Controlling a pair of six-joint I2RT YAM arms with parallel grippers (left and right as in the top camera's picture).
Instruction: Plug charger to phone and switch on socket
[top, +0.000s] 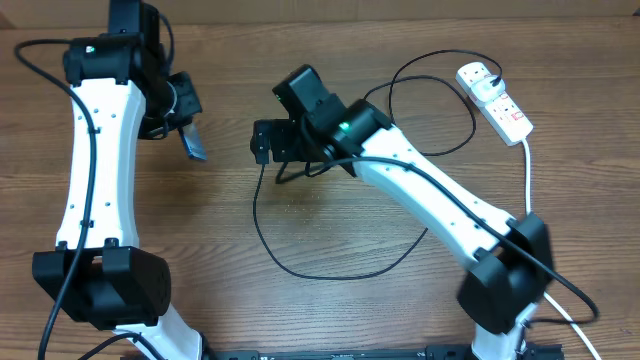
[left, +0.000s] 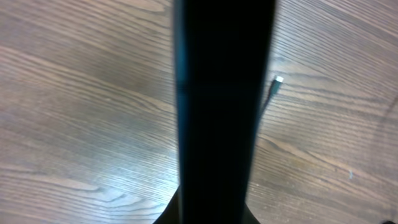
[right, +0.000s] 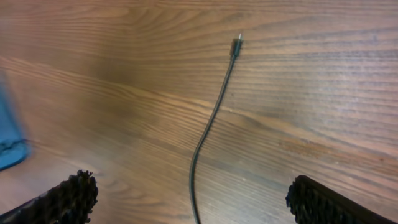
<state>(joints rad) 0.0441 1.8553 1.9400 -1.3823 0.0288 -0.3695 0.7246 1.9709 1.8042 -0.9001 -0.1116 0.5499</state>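
Overhead view: the slim rectangular smartphone, dark-edged w/ a blue-teal face, is held up off the brown wooden table by the left gripper. Its jaws are closed on the phone, prob. so that the port end is presented to the cable. In the left wrist view the phone is seen edge-on as a dark upright slab.

The long thin black charger cable lies flat on the table just right of the phone, and its small connector tip is not plugged in yet. The right gripper is held over the cable beside the phone. Its jaws are spread wide and empty, w/ the black pads set either side of the cable, which is judged as lining up for a pick near the tip.

The white oblong power strip w/ red-marked switches is well apart from the phone, far to its right. The switch state can't be told.
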